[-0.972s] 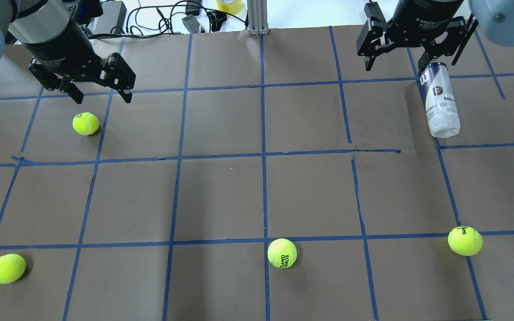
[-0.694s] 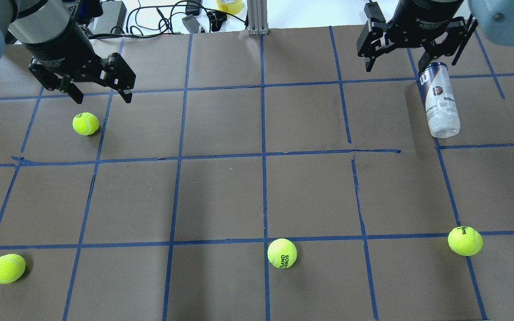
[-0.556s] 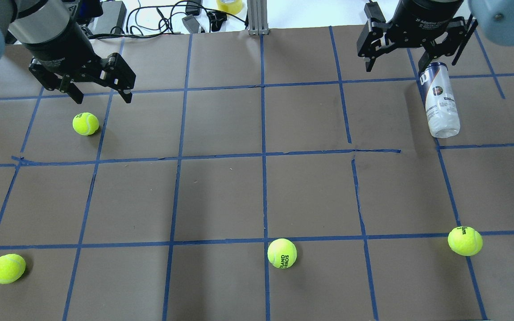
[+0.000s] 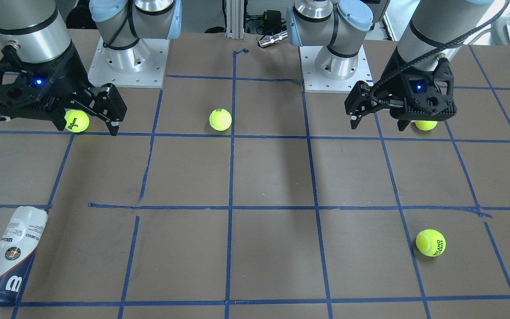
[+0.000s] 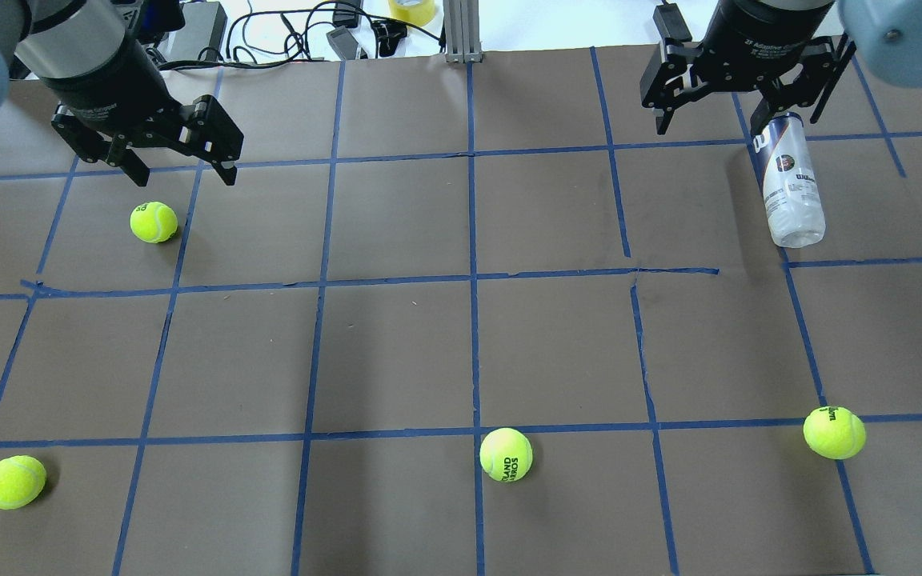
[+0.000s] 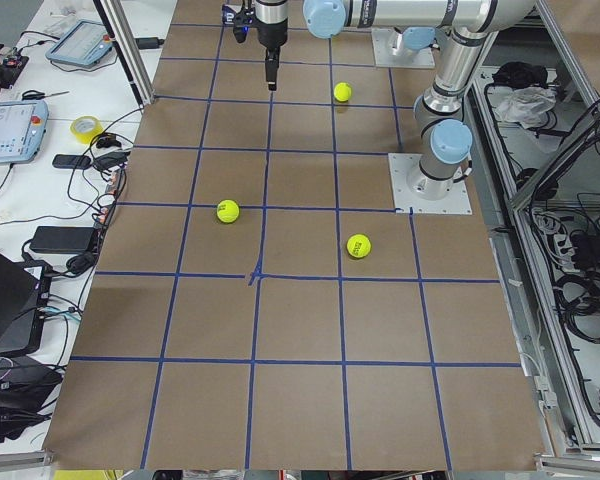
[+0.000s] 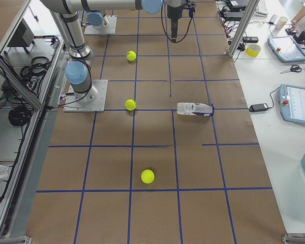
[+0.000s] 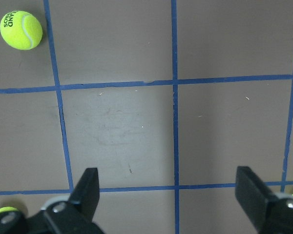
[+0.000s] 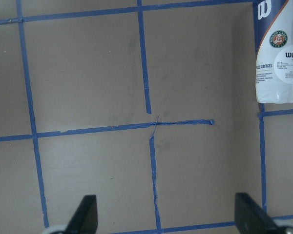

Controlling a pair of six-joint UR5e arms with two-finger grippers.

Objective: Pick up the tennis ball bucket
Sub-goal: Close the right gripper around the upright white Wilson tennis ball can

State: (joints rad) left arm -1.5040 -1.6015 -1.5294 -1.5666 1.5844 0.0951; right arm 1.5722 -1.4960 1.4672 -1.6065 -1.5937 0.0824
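The tennis ball bucket (image 5: 789, 180) is a clear can with a white label and a navy Wilson band. It lies on its side on the brown table, and it also shows in the front view (image 4: 11, 254), the right side view (image 7: 194, 109) and the right wrist view (image 9: 278, 53). My right gripper (image 5: 709, 122) is open and empty. It hovers high above the table, away from the can. In the right wrist view the gripper (image 9: 167, 214) has the can off to its upper right. My left gripper (image 5: 185, 178) is open and empty, far from the can.
Several yellow-green tennis balls lie loose: one below my left gripper (image 5: 154, 222), one at the near left (image 5: 14, 482), one at the near middle (image 5: 506, 454), one at the near right (image 5: 834, 432). Cables and a tape roll (image 5: 411, 10) lie past the far edge.
My right gripper has barely moved. The can, the balls and my left gripper have not moved.
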